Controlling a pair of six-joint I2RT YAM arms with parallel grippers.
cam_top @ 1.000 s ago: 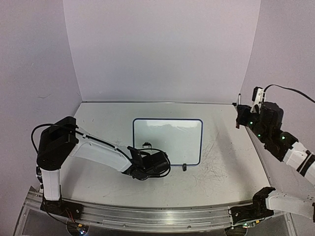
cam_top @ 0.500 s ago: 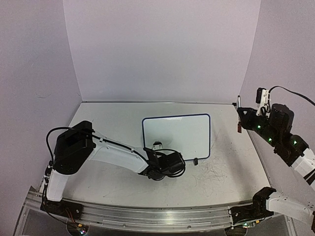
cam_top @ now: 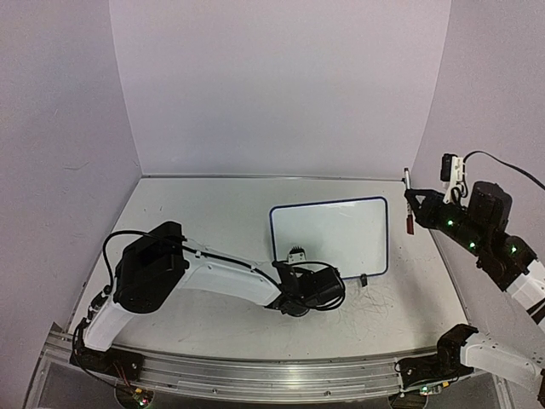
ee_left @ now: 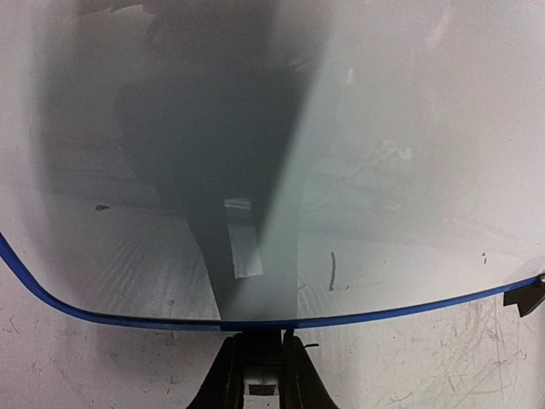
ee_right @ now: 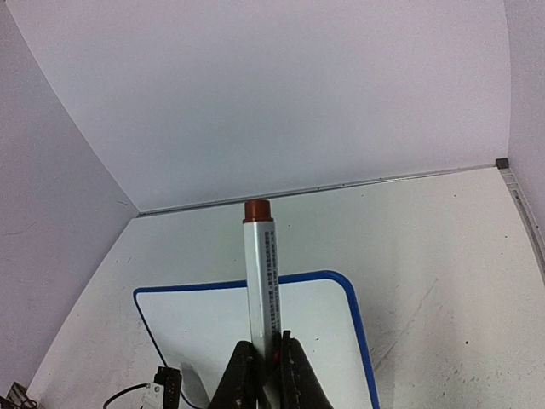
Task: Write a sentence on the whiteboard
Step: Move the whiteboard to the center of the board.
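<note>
The whiteboard (cam_top: 332, 234) lies flat on the table, white with a thin blue frame and a black foot (cam_top: 364, 279) at its near edge. No sentence shows on it; only one short dark stroke (ee_left: 332, 271) shows in the left wrist view. My left gripper (cam_top: 300, 274) is shut on the whiteboard's near edge (ee_left: 258, 341). My right gripper (cam_top: 417, 211) is held high over the right side of the table. It is shut on a white marker (ee_right: 262, 264) with a red-brown end, which points up and away. The board (ee_right: 204, 332) lies below it.
The table (cam_top: 187, 221) is scuffed with dark scribbles right of and in front of the board. Pale walls close in the back and both sides. A metal rail (cam_top: 255, 375) runs along the near edge.
My left gripper has dragged the whiteboard to the right across the table. My right gripper with the marker has shifted slightly.
</note>
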